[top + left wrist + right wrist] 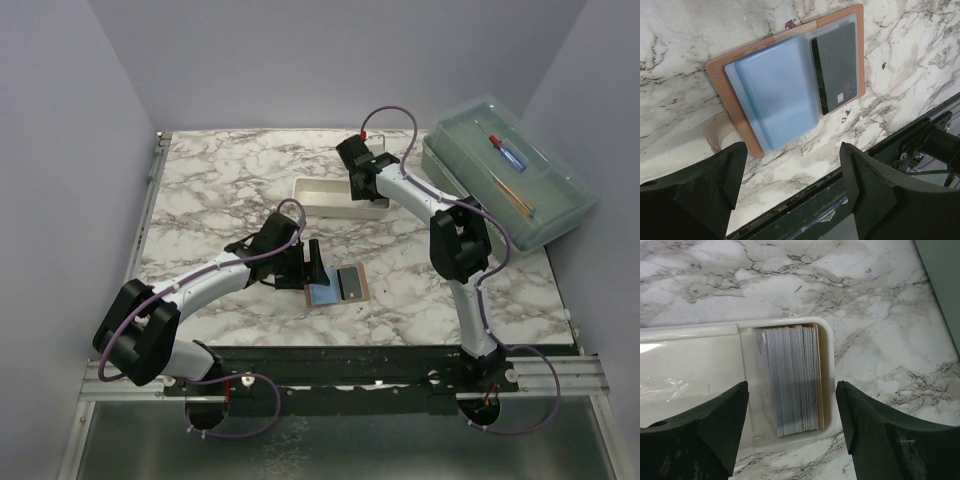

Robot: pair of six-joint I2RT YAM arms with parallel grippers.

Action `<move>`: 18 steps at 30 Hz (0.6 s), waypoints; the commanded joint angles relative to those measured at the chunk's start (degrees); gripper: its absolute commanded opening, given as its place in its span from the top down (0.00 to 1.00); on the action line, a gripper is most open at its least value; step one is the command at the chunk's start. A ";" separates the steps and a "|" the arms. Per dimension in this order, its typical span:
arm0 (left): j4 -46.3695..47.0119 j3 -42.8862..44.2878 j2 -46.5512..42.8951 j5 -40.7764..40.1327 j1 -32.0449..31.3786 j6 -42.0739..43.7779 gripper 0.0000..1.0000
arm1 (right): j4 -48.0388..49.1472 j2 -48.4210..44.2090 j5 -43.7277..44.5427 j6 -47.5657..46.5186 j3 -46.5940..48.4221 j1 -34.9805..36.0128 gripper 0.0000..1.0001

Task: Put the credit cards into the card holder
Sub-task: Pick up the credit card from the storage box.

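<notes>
Arm bases sit at the bottom edge of the top view, nearest the lens. Left arm (190, 290) reaches up-right, right arm (455, 250) up-left. Marble table (220, 190) fills mid frame. Clear lidded box (510, 185) upper right, lid shut. White tray (318, 193) upper centre; credit cards (792, 370) stacked on edge at its right end in the right wrist view. Right gripper (792, 410) over that stack, fingers (705, 425) wide apart, holding nothing. Card holder (790, 90) lies open, flat on the table, lower centre of top view, dark card (836, 65) in its right pocket. Left gripper (792, 170) just below it in the left wrist view, fingers spread wide, empty.
</notes>
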 commanded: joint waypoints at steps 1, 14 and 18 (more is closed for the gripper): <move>-0.24 -1.09 -1.71 -1.84 0.20 0.94 0.19 | -5.77 3.39 8.42 -0.57 2.80 0.66 0.25; 0.37 -1.30 -1.69 -1.65 0.30 0.94 0.19 | -6.02 1.10 10.14 -2.40 2.06 0.72 0.44; 0.46 -1.38 -1.49 -1.33 0.29 0.96 0.19 | -5.93 0.88 10.31 -3.72 2.25 0.87 0.44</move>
